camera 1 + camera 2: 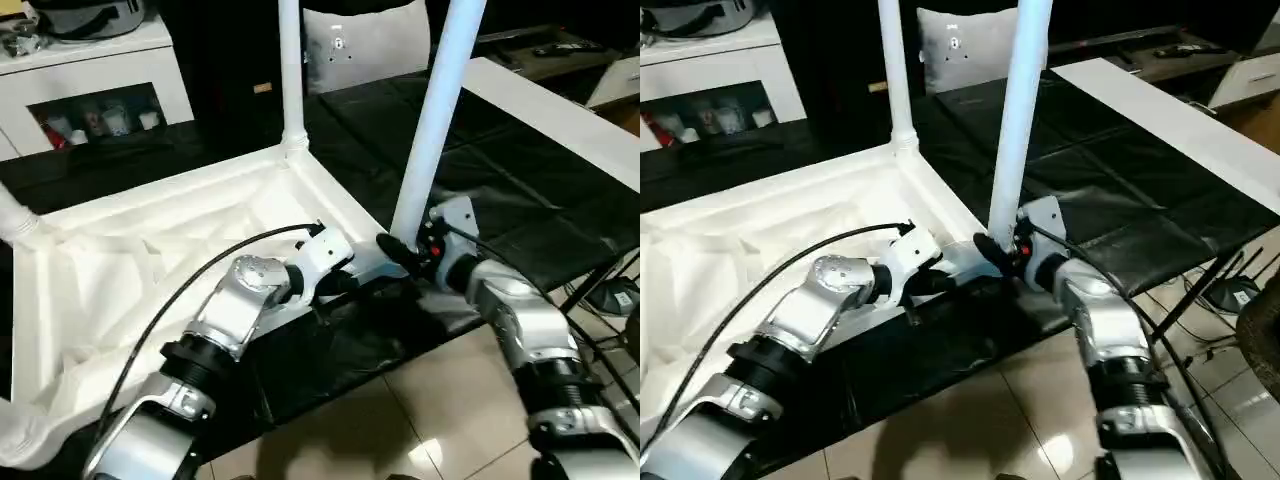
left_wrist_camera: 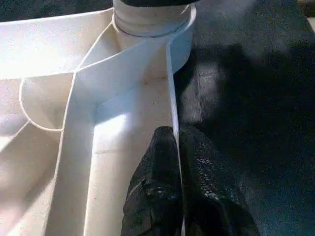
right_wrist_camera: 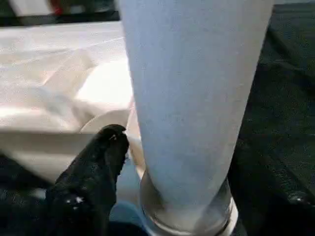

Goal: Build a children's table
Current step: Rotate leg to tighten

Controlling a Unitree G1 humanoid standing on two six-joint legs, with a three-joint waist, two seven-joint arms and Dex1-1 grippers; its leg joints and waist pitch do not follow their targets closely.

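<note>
The children's table is lying upside down on a black-covered surface, ribbed underside up. Four legs are standing upright in corner sockets: a far leg and a near leg at the right, and two more cut off at the left edge of the view. The table's side rim is being pinched by the left gripper, its jaws closed on the thin wall. The near leg's base is being flanked by the right gripper, one black finger showing beside it; whether the leg is being gripped cannot be told.

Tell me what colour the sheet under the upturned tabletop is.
Black: the sheet spread beneath the white tabletop, clearest in the left eye view.
</note>
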